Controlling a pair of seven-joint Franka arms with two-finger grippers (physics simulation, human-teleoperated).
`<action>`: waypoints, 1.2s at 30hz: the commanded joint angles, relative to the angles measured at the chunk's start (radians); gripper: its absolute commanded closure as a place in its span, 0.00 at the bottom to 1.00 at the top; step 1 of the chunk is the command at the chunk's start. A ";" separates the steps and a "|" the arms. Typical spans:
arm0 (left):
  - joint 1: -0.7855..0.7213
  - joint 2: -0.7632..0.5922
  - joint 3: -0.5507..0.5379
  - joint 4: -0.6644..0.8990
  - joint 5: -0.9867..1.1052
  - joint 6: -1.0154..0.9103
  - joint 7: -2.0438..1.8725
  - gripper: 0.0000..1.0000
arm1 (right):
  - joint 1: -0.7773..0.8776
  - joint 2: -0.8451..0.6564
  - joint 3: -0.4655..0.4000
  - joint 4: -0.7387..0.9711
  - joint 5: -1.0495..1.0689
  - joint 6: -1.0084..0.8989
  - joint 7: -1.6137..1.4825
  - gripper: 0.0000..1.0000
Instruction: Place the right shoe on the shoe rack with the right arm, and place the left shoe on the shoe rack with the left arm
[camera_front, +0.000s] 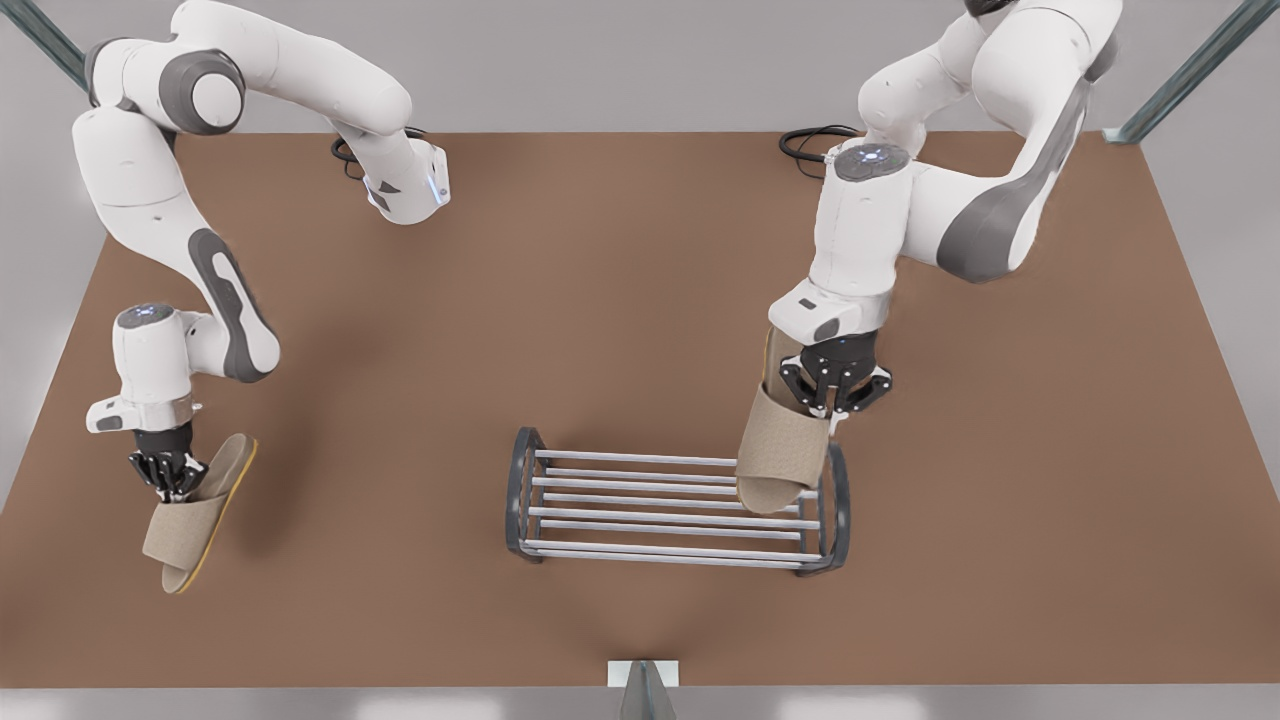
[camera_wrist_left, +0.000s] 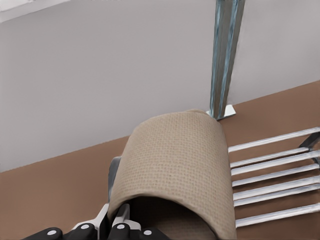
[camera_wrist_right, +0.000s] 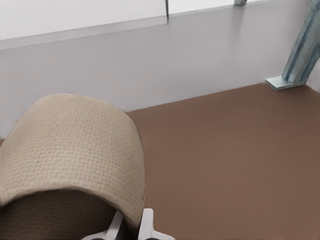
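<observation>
Your left gripper (camera_front: 838, 395) is clamped on the left shoe (camera_front: 780, 450), its toe over the shoe rack (camera_front: 680, 510) at the front view's right end. Your right gripper (camera_front: 172, 475) grips the right shoe (camera_front: 195, 520), seemingly lifted off the table (camera_front: 600, 300), well apart from the rack.
</observation>
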 joint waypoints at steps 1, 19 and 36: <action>-0.223 0.010 0.183 0.090 0.030 -0.154 -0.416 0.79 | -0.002 -0.009 0.009 0.049 0.007 -0.229 0.172 0.79; -0.349 0.165 0.404 -0.071 0.364 0.108 -0.616 0.79 | 0.494 -0.064 0.090 0.932 -0.001 -1.742 0.300 0.79; 0.070 0.059 0.113 0.213 -0.277 -0.639 0.246 0.00 | 0.776 0.040 -0.065 1.046 0.004 -1.699 0.610 0.79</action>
